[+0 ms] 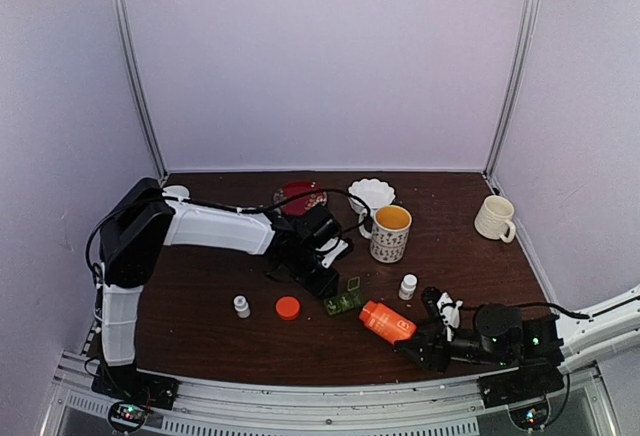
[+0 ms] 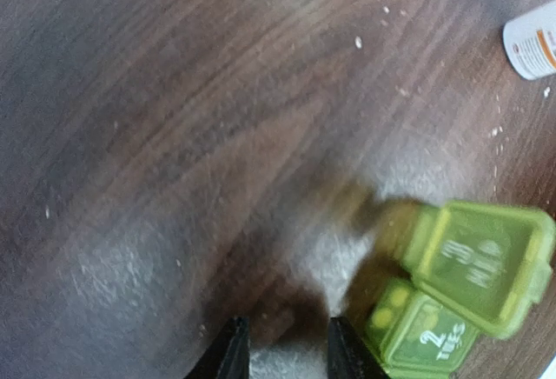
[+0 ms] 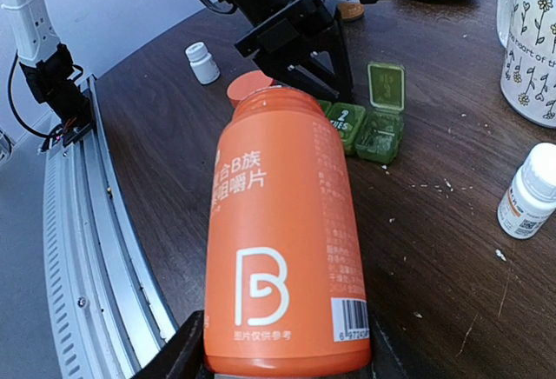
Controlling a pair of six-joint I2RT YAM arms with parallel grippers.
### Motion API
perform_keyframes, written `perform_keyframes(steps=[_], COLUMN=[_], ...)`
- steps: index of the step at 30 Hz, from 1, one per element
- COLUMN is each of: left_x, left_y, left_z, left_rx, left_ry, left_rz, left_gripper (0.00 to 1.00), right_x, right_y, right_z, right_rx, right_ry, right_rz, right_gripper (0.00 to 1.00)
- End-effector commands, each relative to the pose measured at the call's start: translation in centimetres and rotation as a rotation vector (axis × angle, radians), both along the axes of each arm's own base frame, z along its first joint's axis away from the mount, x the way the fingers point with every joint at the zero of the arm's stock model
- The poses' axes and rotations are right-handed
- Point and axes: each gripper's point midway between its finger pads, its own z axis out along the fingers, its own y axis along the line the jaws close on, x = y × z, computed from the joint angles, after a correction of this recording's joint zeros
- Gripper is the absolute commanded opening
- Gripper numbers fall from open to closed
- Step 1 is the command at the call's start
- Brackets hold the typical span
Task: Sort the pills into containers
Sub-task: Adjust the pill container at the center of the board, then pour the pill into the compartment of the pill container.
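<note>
The dark-green pill box (image 1: 343, 302) lies mid-table. One lid stands open (image 2: 483, 262), and the lid beside it reads "2 TUES" (image 2: 431, 341). Two pale round spots show at the shut "2 TUES" compartment. Tiny white specks (image 2: 358, 42) dot the wood. My left gripper (image 2: 287, 355) hovers just left of the box, open, with only bare table between its fingers. My right gripper (image 3: 282, 357) is shut on a big orange bottle (image 3: 287, 240), whose top points toward the pill box (image 3: 365, 127). In the top view this right gripper (image 1: 420, 341) is at the front right.
An orange cap (image 1: 288, 307) and a small white bottle (image 1: 241, 306) sit left of the box; another white bottle (image 1: 408, 286) stands to its right. Behind are a patterned mug (image 1: 390, 233), a white bowl (image 1: 371, 194), a red plate (image 1: 298, 196) and a white mug (image 1: 495, 218).
</note>
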Motion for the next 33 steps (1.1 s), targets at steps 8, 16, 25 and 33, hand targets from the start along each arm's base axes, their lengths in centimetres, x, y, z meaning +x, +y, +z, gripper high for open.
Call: perform_keyframes(steps=[8,16,25,33], left_x=[-0.3,1.0,0.6,0.2], left_y=[-0.4,-0.5,0.2,-0.1], left_z=[1.6,3.1,3.7,3.8], left_rx=[-0.143,-0.238,-0.320,-0.330], left_ry=[-0.080,-0.177,-0.211,-0.214], left_rz=[0.050,0.102,0.136,0.116], left_gripper=[0.39,0.40,0.41,0.42], right_x=[1.7,3.9,5.1,5.7], right_y=[1.1,1.8,1.8,2.1], right_z=[2.5,2.4,1.6,1.5], right_rx=[0.013,-0.012,-0.091,-0.126], right_ry=[0.025,0.109,0.174,0.215], right_rz=[-0.064,-0.102,-0.108,-0.119], right_gripper=[0.00,0.00,0.00,0.00])
